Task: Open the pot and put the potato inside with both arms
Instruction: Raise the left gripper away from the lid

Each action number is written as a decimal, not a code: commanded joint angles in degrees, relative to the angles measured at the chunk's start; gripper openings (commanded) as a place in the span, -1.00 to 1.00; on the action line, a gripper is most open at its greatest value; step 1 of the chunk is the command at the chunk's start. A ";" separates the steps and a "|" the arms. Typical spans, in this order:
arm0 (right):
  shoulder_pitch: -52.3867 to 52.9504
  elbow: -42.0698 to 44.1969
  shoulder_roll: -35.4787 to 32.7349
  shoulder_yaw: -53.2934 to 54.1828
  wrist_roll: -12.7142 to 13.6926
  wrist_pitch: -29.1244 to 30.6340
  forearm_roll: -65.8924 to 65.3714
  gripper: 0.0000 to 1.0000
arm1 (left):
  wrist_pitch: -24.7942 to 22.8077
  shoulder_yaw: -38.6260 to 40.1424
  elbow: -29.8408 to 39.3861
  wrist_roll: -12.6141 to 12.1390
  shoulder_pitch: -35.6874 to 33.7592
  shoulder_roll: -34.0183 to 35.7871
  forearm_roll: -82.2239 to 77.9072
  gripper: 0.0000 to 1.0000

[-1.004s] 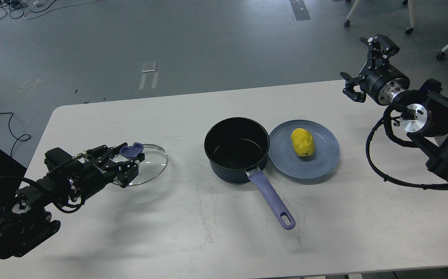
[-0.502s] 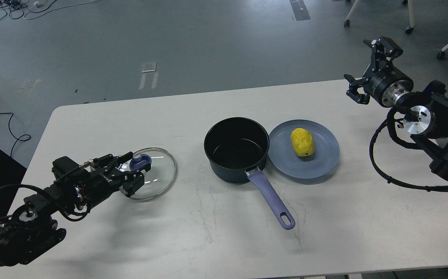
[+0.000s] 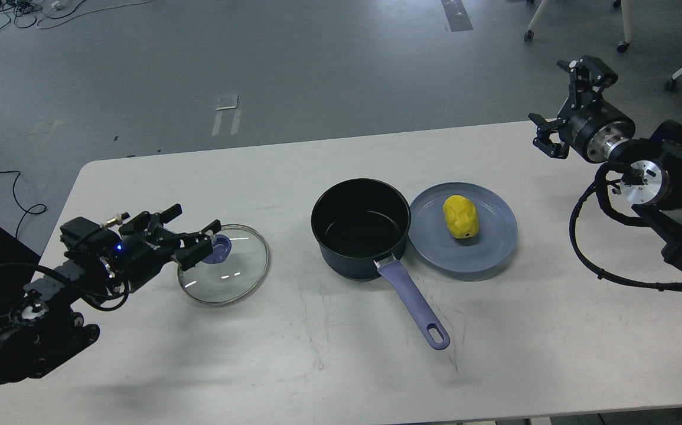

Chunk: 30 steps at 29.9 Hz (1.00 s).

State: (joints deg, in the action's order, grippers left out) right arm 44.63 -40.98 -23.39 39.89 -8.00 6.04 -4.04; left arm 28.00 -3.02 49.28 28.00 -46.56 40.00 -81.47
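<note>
My left tool (image 3: 190, 236) hung at the left side of the pale, smooth surface (image 3: 293, 366), its dark jointed fingers spread apart and pinching nothing. Directly beyond its fingertips lay a round glass lid (image 3: 224, 273) with a thin metal rim, flat on the surface; its small lavender-blue knob (image 3: 218, 248) sat just past the nearest fingertip, and I could not tell whether they touched.

Well to the right of that tool stood the pot (image 3: 360, 229), a round, dark navy saucepan with a matte black inside, uncovered. Its long, flat lavender-blue handle (image 3: 414, 303) ran back toward me, ending in an oval hole.

Touching the pot's right side was a shallow, round grey-blue plate (image 3: 488, 248). The potato (image 3: 460, 217), a lumpy bright-yellow oval, rested on it, between my two tools.

My right tool (image 3: 565, 106) hung far off to the right, near the surface's far edge, its black fingers splayed wide, gripping nothing, well apart from the potato.
</note>
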 commanded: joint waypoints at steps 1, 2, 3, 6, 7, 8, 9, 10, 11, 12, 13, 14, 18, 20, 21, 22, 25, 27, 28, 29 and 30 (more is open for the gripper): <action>1.42 -0.68 -0.60 -0.08 0.01 0.02 -0.17 1.00 | 0.00 -0.23 0.02 0.00 -6.33 0.08 4.73 0.96; 1.69 -0.95 -0.96 -0.17 0.01 0.02 -0.18 1.00 | 0.00 -0.06 0.02 0.00 -7.13 -0.01 5.35 0.96; 2.04 -1.30 -1.48 -0.25 0.01 0.02 -0.26 1.00 | 0.00 0.12 0.02 0.00 -8.70 -0.62 7.18 0.96; 2.74 -2.18 -1.75 -0.34 -0.08 0.02 -0.79 1.00 | 0.00 1.17 0.02 0.00 -10.91 -3.50 14.80 0.96; 3.09 -2.35 -1.75 -0.34 -0.08 0.11 -0.88 1.00 | 0.00 1.61 0.02 0.00 -11.96 -5.87 19.81 0.96; 3.18 -2.44 -1.75 -0.34 -0.08 0.11 -0.97 1.00 | 0.00 1.70 0.02 0.00 -12.58 -6.68 21.94 0.96; 3.36 -2.53 -1.75 -0.34 -0.08 0.11 -0.97 1.00 | 0.00 1.79 0.02 0.00 -14.24 -7.73 26.49 0.96; 3.45 -2.62 -1.84 -0.34 -0.08 0.19 -0.97 1.00 | 0.00 1.79 -0.06 0.00 -15.04 -8.00 28.71 0.96; 3.45 -2.62 -1.84 -0.34 -0.08 0.28 -1.05 1.00 | 0.00 1.96 0.02 0.00 -15.74 -8.18 31.17 0.96; 3.53 -2.71 -1.75 -0.34 -0.08 0.28 -1.14 1.00 | -0.83 2.49 0.02 0.00 -17.32 -8.36 36.33 0.96; 3.80 -2.71 -1.75 -0.34 -0.08 0.37 -1.58 1.00 | -6.67 3.62 0.02 0.00 -18.90 -8.45 41.43 0.96; 3.97 -2.71 -1.75 -0.34 -0.08 0.37 -1.84 1.00 | -10.12 4.24 -0.06 0.00 -19.52 -8.45 43.91 0.96; 4.67 -2.71 -1.92 -1.57 -0.26 0.55 -4.21 1.00 | -28.21 11.43 -1.03 -0.48 -20.41 -8.88 55.86 0.96; 5.12 -2.71 -1.93 -2.45 -0.52 0.55 -4.31 1.00 | -33.17 15.92 -0.86 -4.78 -19.79 -8.97 59.92 0.96; 5.47 -2.71 -1.93 -3.24 -0.61 0.63 -4.39 1.00 | -35.45 18.55 -0.86 -7.67 -18.92 -9.06 62.89 0.96; 5.64 -2.71 -1.93 -3.68 -0.61 0.72 -4.48 1.00 | -36.60 19.79 -0.94 -9.09 -18.13 -9.06 64.49 0.96; 6.78 -2.71 -1.93 -5.96 -0.78 0.72 -5.71 1.00 | -40.64 23.75 -0.94 -12.00 -14.53 -9.24 69.77 0.96; 8.27 -2.71 -1.75 -8.33 -2.36 0.72 -8.68 1.00 | -42.58 26.47 -0.94 -12.26 -11.72 -10.72 72.58 0.96; 8.63 -2.71 -1.75 -8.95 -2.98 0.72 -9.74 1.00 | -42.85 27.01 -0.94 -12.18 -10.92 -10.91 73.03 0.96; 9.33 -2.97 -1.66 -10.09 -4.37 0.72 -12.02 1.00 | -43.11 28.06 -0.94 -12.18 -9.44 -11.17 73.38 0.96; 9.34 -2.97 -1.66 -10.10 -4.39 0.72 -12.04 1.00 | -43.11 28.07 -0.94 -12.18 -9.42 -11.17 73.38 0.96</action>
State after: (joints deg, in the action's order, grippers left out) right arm 52.96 -43.73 -25.18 31.50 -10.74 6.79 -13.26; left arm -14.34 23.47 48.32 15.93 -57.96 29.34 -9.18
